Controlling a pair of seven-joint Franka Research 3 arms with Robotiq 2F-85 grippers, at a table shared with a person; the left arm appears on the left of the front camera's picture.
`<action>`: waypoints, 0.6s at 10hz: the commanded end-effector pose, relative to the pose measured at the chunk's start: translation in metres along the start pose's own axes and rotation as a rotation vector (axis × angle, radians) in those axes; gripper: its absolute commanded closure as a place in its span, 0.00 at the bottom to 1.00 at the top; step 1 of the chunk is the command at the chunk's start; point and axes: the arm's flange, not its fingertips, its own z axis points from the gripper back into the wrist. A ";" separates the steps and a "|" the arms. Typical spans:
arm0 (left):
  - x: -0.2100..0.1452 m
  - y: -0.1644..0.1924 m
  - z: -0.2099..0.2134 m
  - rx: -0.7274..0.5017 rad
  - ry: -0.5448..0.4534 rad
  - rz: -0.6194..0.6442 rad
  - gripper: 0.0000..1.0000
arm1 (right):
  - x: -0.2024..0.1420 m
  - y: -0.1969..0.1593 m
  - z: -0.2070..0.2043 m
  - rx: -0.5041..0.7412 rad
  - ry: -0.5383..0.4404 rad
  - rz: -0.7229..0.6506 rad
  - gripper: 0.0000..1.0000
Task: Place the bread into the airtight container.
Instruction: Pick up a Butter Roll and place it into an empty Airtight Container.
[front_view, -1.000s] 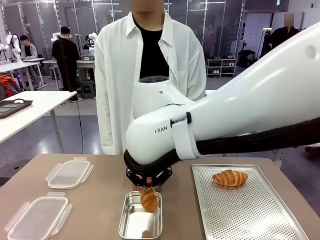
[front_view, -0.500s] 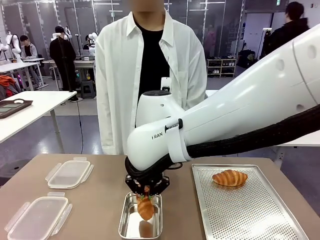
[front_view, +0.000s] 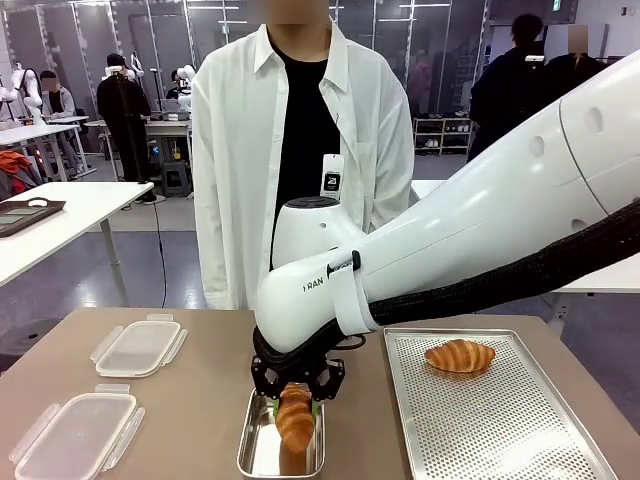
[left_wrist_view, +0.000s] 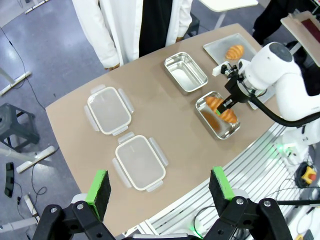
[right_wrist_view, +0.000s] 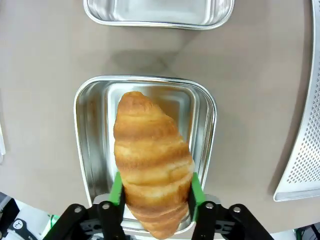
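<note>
A golden croissant (right_wrist_view: 150, 160) is pinched between the green pads of my right gripper (right_wrist_view: 155, 187), which is shut on it. It hangs tilted inside the open steel container (right_wrist_view: 82, 130), low over the floor of the tin. In the front view the right gripper (front_view: 296, 392) stands over that container (front_view: 246, 450) at the table's near middle, with the croissant (front_view: 296, 422) inside its walls. My left gripper (left_wrist_view: 159, 186) is open with nothing between its pads, high above the table's near edge. A second croissant (front_view: 459, 355) lies on the perforated tray (front_view: 500, 430).
A second steel container (left_wrist_view: 185, 72) sits just beyond the first. Two clear lids (front_view: 140, 346) (front_view: 75, 435) lie on the table's left side. A person in a white shirt (front_view: 300, 120) stands at the far edge. The tray takes up the right side.
My right gripper has come down with the croissant, which now sits deeper inside the steel container. The tray, the lids and the person have stayed put.
</note>
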 end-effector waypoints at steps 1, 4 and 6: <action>0.001 0.000 0.001 -0.003 -0.001 -0.017 0.00 | 0.000 0.004 -0.005 0.005 -0.044 -0.045 0.00; 0.001 0.000 0.001 -0.003 -0.001 -0.017 0.00 | 0.002 -0.003 -0.004 0.002 -0.021 -0.026 0.00; 0.001 0.000 0.001 -0.003 -0.001 -0.017 0.00 | 0.004 -0.003 0.000 0.004 -0.005 -0.015 0.00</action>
